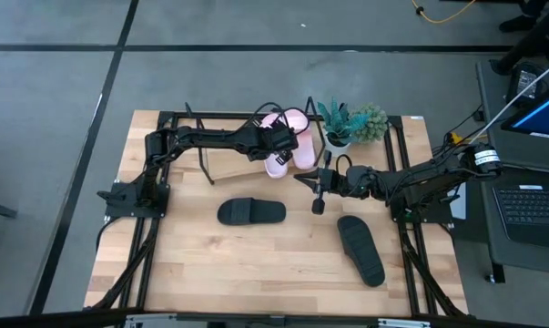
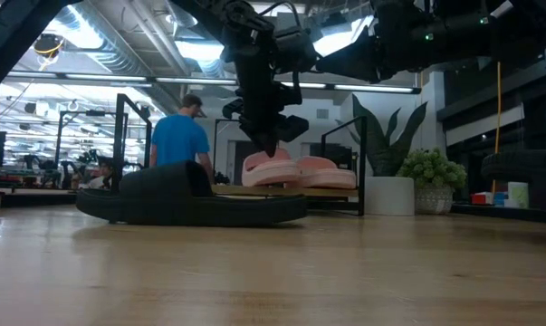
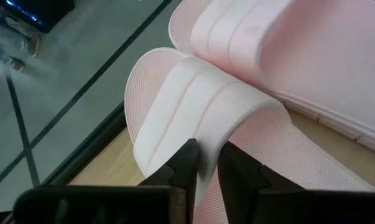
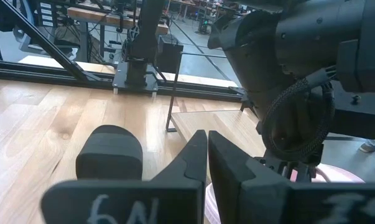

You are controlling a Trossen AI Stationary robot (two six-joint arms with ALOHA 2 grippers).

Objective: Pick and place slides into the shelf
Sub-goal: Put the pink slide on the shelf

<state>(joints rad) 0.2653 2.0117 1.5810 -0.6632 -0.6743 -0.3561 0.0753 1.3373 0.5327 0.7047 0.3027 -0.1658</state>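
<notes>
Two light pink slides lie side by side on the tilted wooden shelf (image 1: 242, 167) at the table's far middle. My left gripper (image 3: 209, 163) is part open around the strap of the left one (image 1: 276, 166). That slide's sole rests on the shelf board (image 2: 340, 191), and the other pink slide (image 3: 287, 43) lies beside it. Two black slides (image 1: 251, 211) (image 1: 360, 248) lie flat on the tabletop. My right gripper (image 4: 206, 137) hangs shut with nothing in it, right of the shelf and above the table's middle. My left gripper straddles the pink slide's strap (image 3: 207, 146) at its edge, with one finger (image 3: 187, 168) over the strap and the other (image 3: 240, 180) under it, above the footbed. The fingers slant down from the table's left. The slide lies on the shelf.
A white pot with spiky leaves and a round green bush (image 1: 351, 123) stand at the far edge, right of the shelf. The shelf's black wire post (image 2: 361, 163) rises at its right end. A person in a blue shirt (image 2: 177, 140) stands in the room beyond.
</notes>
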